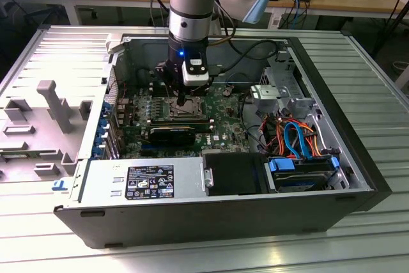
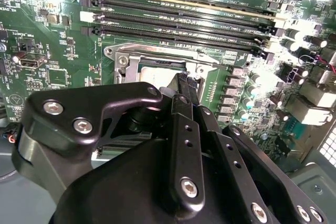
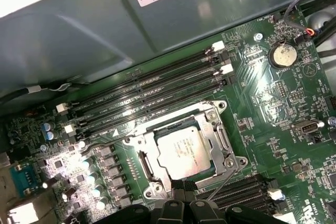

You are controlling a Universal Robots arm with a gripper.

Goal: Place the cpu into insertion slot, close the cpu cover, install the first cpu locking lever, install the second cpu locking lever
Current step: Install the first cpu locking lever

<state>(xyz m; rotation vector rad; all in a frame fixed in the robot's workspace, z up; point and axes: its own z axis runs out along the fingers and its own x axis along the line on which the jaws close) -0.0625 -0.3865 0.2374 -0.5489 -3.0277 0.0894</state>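
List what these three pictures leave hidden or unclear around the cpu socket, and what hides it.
Second wrist view: the gripper covers most of the cpu and much of the cpu cover.
First wrist view: the picture's edge cuts off the gripper's body.
Exterior view: the insertion slot sits under the gripper, too small to make out.

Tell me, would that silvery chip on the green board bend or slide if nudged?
Probably neither. The cpu looks like a flat plate with a metal top, so it is likely stiff and light. It sits framed by the cpu cover, so a nudge should hardly shift it. Its smooth top may be slippery to grip.
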